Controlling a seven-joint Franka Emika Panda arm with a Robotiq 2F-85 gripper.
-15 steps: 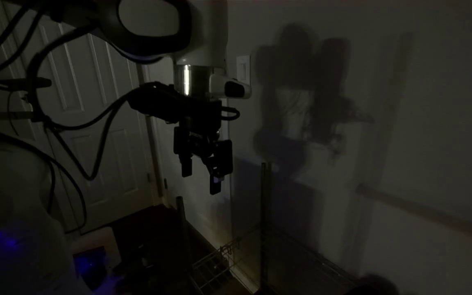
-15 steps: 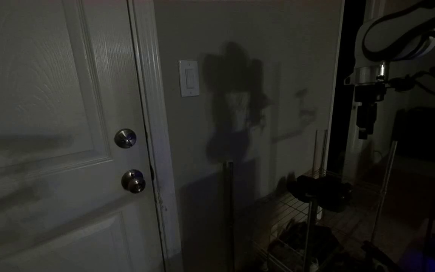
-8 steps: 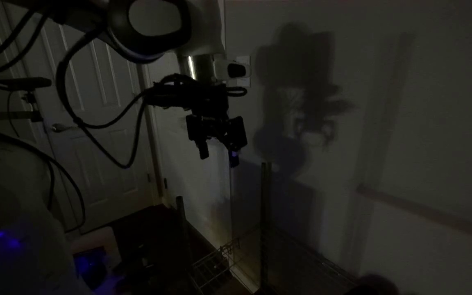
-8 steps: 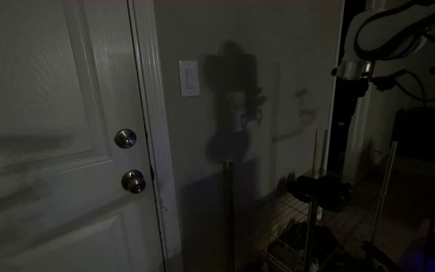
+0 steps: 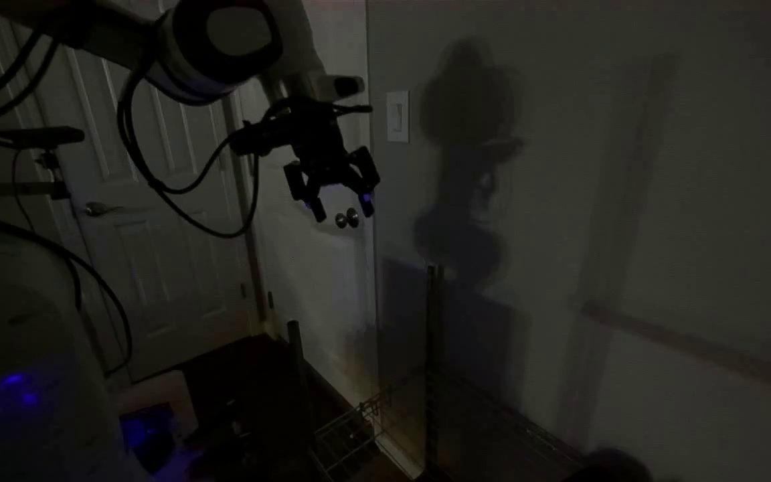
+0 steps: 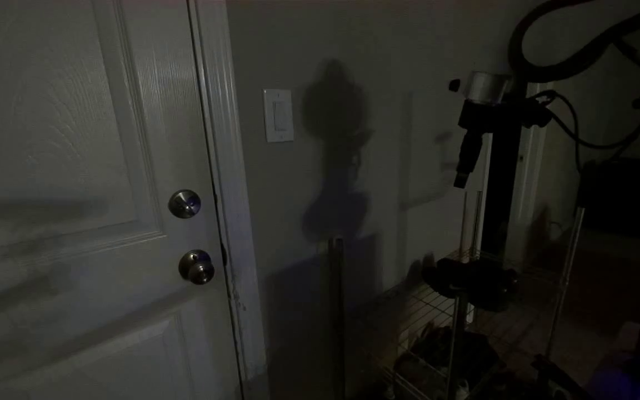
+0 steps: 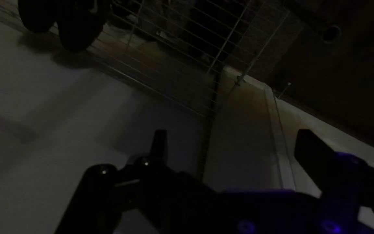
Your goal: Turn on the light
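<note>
Light switch (image 5: 397, 116) untouched, pincer (image 5: 343, 213) short of it

By these views the job stands at the approach. No contact with the switch shows, and the dim room suggests the light is off, though the light itself is not in sight to settle it.

The pincer slants downward, its fingers (image 7: 158, 144) spread wide with nothing held between them. The switch is a white upright plate on the wall (image 5: 553, 268); both exterior views show it higher than the pincer and apart from it. In the wrist view it does not appear: wall and a wire rack (image 5: 432, 335) take up much of what lies ahead of the fingers.

Beside the switch is a door (image 6: 75, 183) with a round knob (image 6: 196, 267). In an exterior view round metalwork (image 5: 352, 217) falls between the fingers, but that looks to be a trick of the angle.

Left to do, as I judge it: lift the pincer, carry it across to the switch, square a finger to the rocker (image 6: 279, 115) and press. Which half needs the push cannot be told from here.
</note>
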